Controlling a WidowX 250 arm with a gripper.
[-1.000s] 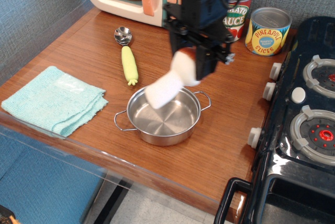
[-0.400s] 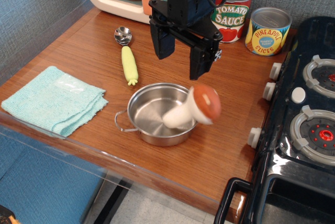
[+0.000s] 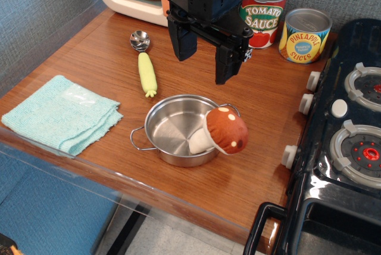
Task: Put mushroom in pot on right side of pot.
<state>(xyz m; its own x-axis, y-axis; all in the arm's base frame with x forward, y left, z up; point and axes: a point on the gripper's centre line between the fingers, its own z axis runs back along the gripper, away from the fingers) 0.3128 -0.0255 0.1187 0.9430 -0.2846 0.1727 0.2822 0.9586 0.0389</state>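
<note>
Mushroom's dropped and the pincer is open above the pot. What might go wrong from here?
1. The mushroom lies tilted on the right rim of the pot, stem inside and cap hanging over the edge; it may tip out onto the table.
2. The open pincer hangs close above; a low sideways move might clip the cap and drag the mushroom out.
3. The tomato sauce can stands right behind the arm, so pulling back might knock it.

Bare wood lies between the pot (image 3: 178, 130) and stove (image 3: 339, 142).
</note>
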